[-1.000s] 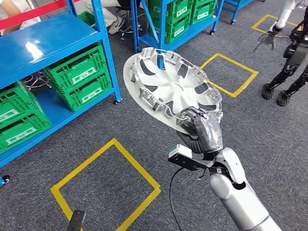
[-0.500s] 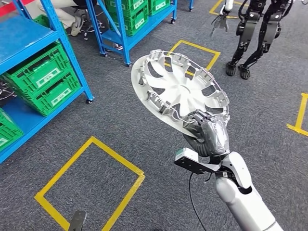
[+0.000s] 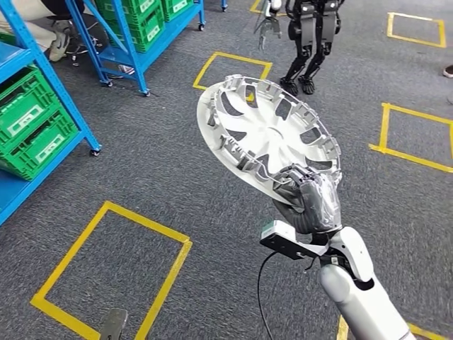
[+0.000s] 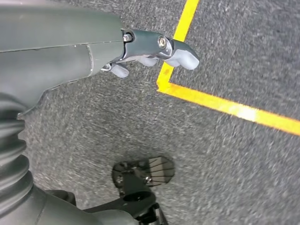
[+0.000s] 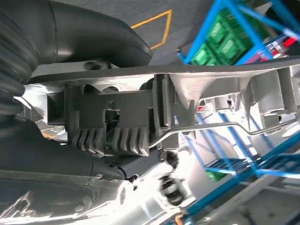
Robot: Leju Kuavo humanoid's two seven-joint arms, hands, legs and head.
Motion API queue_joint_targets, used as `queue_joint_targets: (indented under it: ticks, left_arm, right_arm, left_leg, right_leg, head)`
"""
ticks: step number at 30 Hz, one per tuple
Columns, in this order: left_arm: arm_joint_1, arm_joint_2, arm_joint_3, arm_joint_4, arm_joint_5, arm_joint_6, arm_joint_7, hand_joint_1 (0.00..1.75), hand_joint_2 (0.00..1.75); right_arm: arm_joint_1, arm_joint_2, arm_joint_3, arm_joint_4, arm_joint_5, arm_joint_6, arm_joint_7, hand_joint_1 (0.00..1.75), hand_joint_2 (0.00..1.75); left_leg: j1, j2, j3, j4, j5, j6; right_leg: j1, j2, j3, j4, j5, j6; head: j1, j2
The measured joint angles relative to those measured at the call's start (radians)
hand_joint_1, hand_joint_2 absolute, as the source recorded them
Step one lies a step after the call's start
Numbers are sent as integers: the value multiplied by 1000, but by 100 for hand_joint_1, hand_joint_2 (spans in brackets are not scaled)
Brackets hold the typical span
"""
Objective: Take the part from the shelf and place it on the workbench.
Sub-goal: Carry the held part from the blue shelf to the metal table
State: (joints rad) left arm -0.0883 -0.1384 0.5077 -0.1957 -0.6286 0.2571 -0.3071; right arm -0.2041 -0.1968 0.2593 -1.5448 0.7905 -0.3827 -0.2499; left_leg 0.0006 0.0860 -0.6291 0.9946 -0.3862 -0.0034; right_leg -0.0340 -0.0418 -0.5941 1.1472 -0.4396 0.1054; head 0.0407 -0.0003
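Right hand [image 3: 306,202] grips the white wheel cover [image 3: 265,131] by its near rim, held up over the grey carpet [image 3: 160,163].

Since the earlier frame the whole scene has slid left as the camera turned; the blue shelf [image 3: 64,78] now sits at the left edge, grip unchanged. The cover extends up and away from the hand, tilted, ribbed inner side facing the camera. Left hand [image 4: 155,51] hangs over the floor, fingers loosely apart, holding nothing.

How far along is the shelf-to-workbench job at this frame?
Done: the part, a white wheel cover, is off the blue shelf. In hand: the right hand grips its rim, holding it above the grey carpet; the left hand hangs with nothing in it. Left: reaching a workbench and setting it down.
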Motion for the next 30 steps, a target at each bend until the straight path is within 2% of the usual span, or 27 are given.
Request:
queue_joint_targets:
  ticks: [1, 2, 3, 4, 5, 6, 7, 8, 9, 10, 11, 12, 13, 15, 16, 17, 19, 21, 23, 25, 26, 27, 28, 29, 30]
  left_arm:
    - [0, 2, 0, 0, -2, 1, 1, 0, 175]
    - [0, 4, 0, 0, -5, 2, 4, 0, 175]
    - [1, 5, 0, 0, -7, 4, 6, 0, 175]
    - [2, 5, 0, 0, -9, 5, 8, 0, 175]
    - [4, 4, 0, 0, -9, 6, 9, 0, 175]
    - [6, 3, 0, 0, -10, 6, 9, 0, 175]
    - [7, 3, 0, 0, -11, 5, 8, 0, 175]
    - [6, 4, 0, 0, -12, 5, 7, 0, 175]
    - [6, 5, 0, 0, -12, 4, 5, 0, 175]
    - [4, 6, 0, 0, -12, 4, 4, 0, 175]
    - [2, 8, 0, 0, -13, 4, 3, 0, 175]
    - [0, 9, 0, 0, -13, 3, 3, 0, 175]
    - [-3, 10, 0, 0, -15, 3, 3, 0, 175]
    - [-9, 13, 0, -1, -19, 3, 4, 0, 175]
    - [-11, 13, 0, -2, -21, 2, 4, 0, 175]
    - [-13, 13, 0, -2, -22, 0, 4, 0, 175]
    - [-15, 11, 0, -2, -27, -8, 2, 0, 175]
    - [-16, 10, 0, -2, -30, -12, -1, 0, 175]
    - [-15, 10, 1, -3, -30, -13, -1, 0, 175]
    - [-13, 11, 1, -3, -30, -13, -2, 0, 175]
    - [-13, 11, 1, -3, -30, -13, -2, 0, 175]
    - [-13, 11, 1, -3, -30, -12, -2, 0, 175]
    - [-13, 10, 1, -3, -30, -11, -2, 0, 175]
    - [-14, 11, 1, -3, -30, -10, -2, 0, 175]
    - [-15, 13, 1, -3, -30, -9, -2, 0, 175]
  right_arm:
    - [6, 0, -3, -4, -1, -3, 2, 175, 175]
    - [18, -1, -9, -12, -2, -9, 2, 175, 175]
    - [37, -2, -19, -22, -3, -17, 3, 175, 175]
    - [59, -4, -33, -35, -5, -25, 2, 175, 175]
    - [82, -5, -49, -49, -9, -34, 0, 175, 175]
    - [102, -6, -65, -64, -14, -39, -2, 175, 175]
    - [121, -7, -81, -77, -19, -43, -6, 175, 175]
    - [140, -7, -96, -88, -25, -46, -10, 175, 175]
    - [158, -7, -110, -97, -29, -49, -16, 175, 175]
    - [177, -7, -122, -105, -33, -51, -21, 175, 175]
    - [194, -7, -133, -112, -36, -52, -26, 175, 175]
    - [212, -7, -144, -119, -40, -53, -30, 175, 175]
    - [227, -7, -155, -126, -43, -55, -33, 175, 175]
    - [254, -7, -177, -139, -50, -57, -40, 175, 175]
    - [263, -7, -188, -145, -52, -57, -43, 175, 175]
    - [272, -7, -198, -151, -54, -58, -47, 175, 175]
    - [287, -6, -216, -161, -54, -59, -53, 175, 175]
    - [297, -6, -227, -168, -54, -59, -58, 175, 175]
    - [301, -4, -234, -171, -54, -59, -60, 175, 175]
    - [304, -3, -240, -171, -54, -58, -64, 175, 175]
    - [306, -3, -242, -172, -53, -58, -65, 175, 175]
    - [309, -2, -244, -172, -53, -58, -67, 175, 175]
    - [312, -2, -245, -172, -53, -58, -68, 175, 175]
    - [314, -2, -246, -172, -53, -58, -68, 175, 175]
    - [315, -1, -247, -171, -53, -58, -69, 175, 175]
  left_leg:
    - [0, 9, -6, 4, 8, -7]
    - [2, 17, -9, 7, 16, -13]
    - [8, 25, -11, 8, 23, -19]
    - [14, 30, -13, 8, 27, -25]
    - [19, 21, -17, 13, 15, -30]
    - [22, 2, -26, 34, -13, -34]
    - [23, -24, -41, 77, -57, -35]
    - [22, -50, -61, 138, -107, -34]
    - [19, -65, -81, 208, -147, -30]
    - [15, -72, -94, 265, -169, -26]
    - [10, -75, -95, 295, -170, -19]
    - [5, -80, -78, 286, -154, -10]
    - [-1, -89, -42, 241, -129, 0]
    - [-9, -131, 53, 103, -97, 18]
    - [-10, -149, 86, 47, -96, 21]
    - [-10, -159, 105, 12, -103, 23]
    - [-7, -145, 112, -10, -114, 26]
    - [-3, -122, 120, -14, -115, 34]
    - [-2, -98, 130, -14, -115, 36]
    - [0, -72, 139, -14, -120, 29]
    - [1, -59, 147, -14, -126, 24]
    - [4, -47, 156, -14, -133, 18]
    - [8, -35, 170, -14, -143, 12]
    - [10, -24, 184, -14, -156, 4]
    - [12, -12, 198, -14, -169, -6]
  right_leg:
    - [3, -18, 50, -70, -26, -3]
    - [9, -26, 80, -120, -49, -10]
    - [17, -21, 83, -142, -57, -24]
    - [21, -13, 74, -141, -51, -39]
    - [24, -4, 66, -141, -43, -52]
    - [26, 7, 57, -141, -34, -65]
    - [27, 18, 46, -141, -24, -76]
    - [29, 30, 33, -141, -14, -83]
    - [31, 43, 20, -141, -3, -88]
    - [35, 57, 8, -141, 6, -90]
    - [38, 71, -3, -140, 15, -91]
    - [40, 87, -13, -140, 24, -91]
    - [41, 102, -22, -140, 33, -90]
    - [43, 127, -37, -139, 48, -86]
    - [44, 138, -43, -139, 54, -84]
    - [44, 148, -48, -136, 61, -80]
    - [47, 160, -60, -128, 74, -71]
    - [51, 134, -80, -98, 67, -64]
    - [49, 87, -135, 6, 19, -55]
    - [37, 64, -206, 133, -29, -46]
    - [30, 59, -225, 161, -32, -41]
    - [23, 54, -224, 151, -16, -35]
    - [16, 45, -203, 101, 17, -28]
    - [10, 24, -171, 32, 57, -19]
    - [9, 3, -143, -31, 80, -13]
  head:
    - [-2, 0]
    - [-5, 0]
    - [-8, 0]
    - [-9, 0]
    - [-9, 0]
    - [-10, 0]
    - [-13, 0]
    - [-16, 0]
    - [-19, 0]
    - [-22, 0]
    - [-23, 0]
    - [-23, 0]
    - [-23, 0]
    - [-23, 0]
    - [-24, 0]
    - [-24, 0]
    - [-24, 0]
    - [-22, 0]
    - [-20, 0]
    - [-19, 0]
    - [-19, 0]
    - [-19, 0]
    - [-19, 0]
    - [-18, 0]
    - [-15, 0]
